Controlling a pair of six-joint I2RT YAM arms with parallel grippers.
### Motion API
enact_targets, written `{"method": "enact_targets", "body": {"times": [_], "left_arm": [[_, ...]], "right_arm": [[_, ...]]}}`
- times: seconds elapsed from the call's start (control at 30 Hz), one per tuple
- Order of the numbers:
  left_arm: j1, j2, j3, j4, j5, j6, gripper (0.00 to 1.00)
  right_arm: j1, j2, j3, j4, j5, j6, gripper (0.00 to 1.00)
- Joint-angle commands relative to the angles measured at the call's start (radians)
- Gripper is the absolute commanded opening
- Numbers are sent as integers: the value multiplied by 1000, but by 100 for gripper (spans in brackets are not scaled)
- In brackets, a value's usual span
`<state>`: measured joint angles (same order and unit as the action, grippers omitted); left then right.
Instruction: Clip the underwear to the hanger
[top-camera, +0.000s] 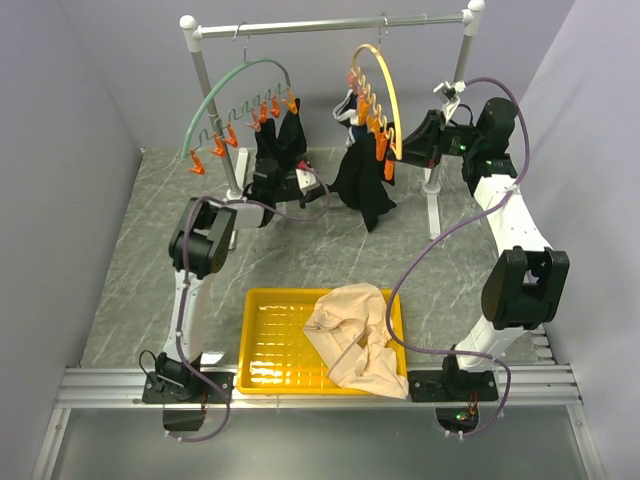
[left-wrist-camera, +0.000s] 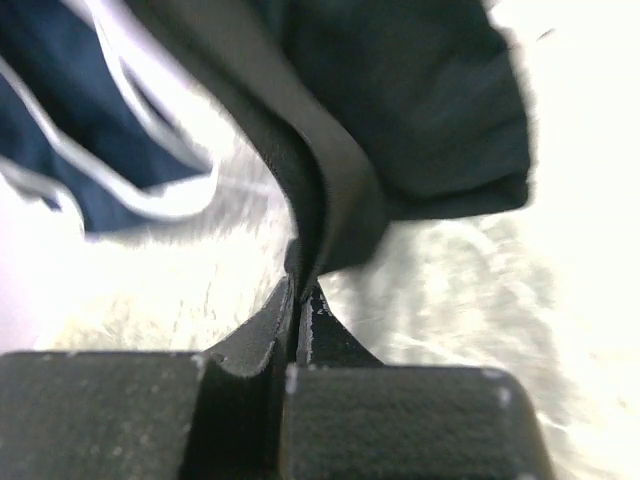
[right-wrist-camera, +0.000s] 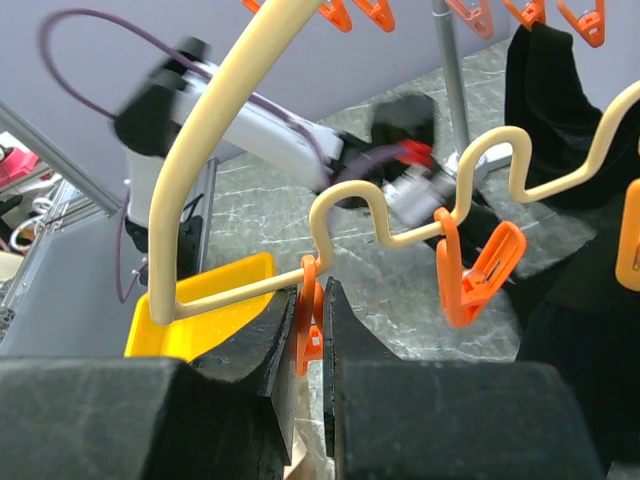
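Note:
The pale yellow hanger (top-camera: 388, 95) hangs on the rail, right of centre, and its wavy wire (right-wrist-camera: 380, 215) carries orange clips. My right gripper (right-wrist-camera: 312, 300) is shut on the lowest orange clip (right-wrist-camera: 308, 320) at the wire's end; in the top view it (top-camera: 408, 148) is beside the hanger. The black underwear (top-camera: 283, 135) hangs below the green hanger's right end. My left gripper (left-wrist-camera: 303, 285) is shut on the edge (left-wrist-camera: 330, 200) of a second black garment; in the top view it (top-camera: 290, 185) is at the fabric's left edge. That second black garment (top-camera: 365, 185) hangs from the yellow hanger.
The green hanger (top-camera: 235, 80) hangs at the left of the rail. A navy white-trimmed garment (left-wrist-camera: 90, 150) hangs behind. The yellow tray (top-camera: 262, 375) at the front holds a beige garment (top-camera: 355, 330). Rack posts (top-camera: 228, 150) (top-camera: 435, 200) stand close to both arms.

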<state>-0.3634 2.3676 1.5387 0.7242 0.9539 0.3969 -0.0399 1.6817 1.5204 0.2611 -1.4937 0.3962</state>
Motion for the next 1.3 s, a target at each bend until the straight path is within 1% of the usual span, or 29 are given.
{"method": "enact_targets", "body": {"times": [0.0,0.1,0.2,0.4,0.5,0.63,0.67,0.77,0.9,1.1,1.13,1.17,1.27], "left_arm": [[4,-209,-81,9,108,3,0],[0,-327,-117,-58,137,-7,0],[-11,-384,-126,-77,161,-49,0],[-58,-435,-106,-83,210,-138,0],[-88,-442,-88,-135,221,-147,0],[-124,-441,-45,-235,174,-161,0],[-131,-441,-32,-238,154,-196,0],[-147,-444,-46,-160,106,-303,0],[-177,-453,-37,-170,39,-343,0],[-198,-438,-25,-147,40,-385,0],[-198,-430,-6,-147,57,-391,0],[-200,-424,0,-143,71,-427,0],[-200,-400,23,-128,112,-444,0]], "right_arm": [[-6,-22,32,7,29,-28,0],[-8,-27,32,-20,55,-53,0],[-6,-33,29,-39,76,-63,0],[-2,-40,26,-30,107,-45,0],[0,-42,29,-29,108,-40,0],[0,-45,32,-71,115,-74,0],[0,-50,30,-86,121,-80,0],[0,-56,26,-114,138,-99,0],[2,-56,30,-149,162,-117,0],[3,-60,8,-91,132,-88,0],[3,-62,0,-71,113,-83,0],[3,-65,-5,-62,107,-85,0],[3,-65,-20,-26,86,-74,0]]}}
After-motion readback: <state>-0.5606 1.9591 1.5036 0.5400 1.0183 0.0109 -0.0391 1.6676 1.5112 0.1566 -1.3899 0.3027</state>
